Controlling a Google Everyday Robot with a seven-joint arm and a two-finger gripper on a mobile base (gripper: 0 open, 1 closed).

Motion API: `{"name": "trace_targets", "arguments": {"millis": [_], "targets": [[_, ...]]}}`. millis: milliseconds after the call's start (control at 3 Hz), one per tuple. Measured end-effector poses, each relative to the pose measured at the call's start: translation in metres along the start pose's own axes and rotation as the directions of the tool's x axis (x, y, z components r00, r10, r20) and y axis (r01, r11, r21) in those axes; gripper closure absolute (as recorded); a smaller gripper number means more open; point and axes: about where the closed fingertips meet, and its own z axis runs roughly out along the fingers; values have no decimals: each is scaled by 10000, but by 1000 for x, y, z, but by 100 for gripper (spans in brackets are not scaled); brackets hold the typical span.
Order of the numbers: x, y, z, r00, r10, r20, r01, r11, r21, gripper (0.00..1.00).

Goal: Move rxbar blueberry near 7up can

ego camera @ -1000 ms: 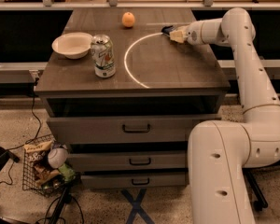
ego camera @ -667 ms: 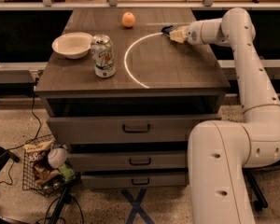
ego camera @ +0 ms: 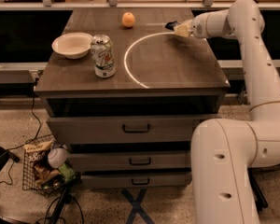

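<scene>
Dark wooden cabinet top (ego camera: pixel 177 73) to start: smooth, square-edged, with a pale arc (ego camera: pixel 130 73) curving across it. At the left sits the round white bowl (ego camera: pixel 72 45), and just beside it the upright 7up can (ego camera: pixel 104 56), shiny metal, near the front edge. Open wood lies right of the can. Back centre sits a round orange (ego camera: pixel 128 19). Towards the back right the gripper (ego camera: pixel 173 28) hovers low, the rxbar blueberry (ego camera: pixel 170 25) a small dark shape at its tip; it's gripped.
</scene>
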Motion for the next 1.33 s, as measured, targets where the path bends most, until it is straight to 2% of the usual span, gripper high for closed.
{"name": "trace_targets", "arguments": {"millis": [667,1000,1333], "targets": [[-49,-7,-59,9949,-1012,-30,1012,9922,726,100],[-49,-7,-59,9949,-1012,-31,1011,9922,724,100],[-60,-2,-61,9914,-1309,17,1304,9887,733,100]]}}
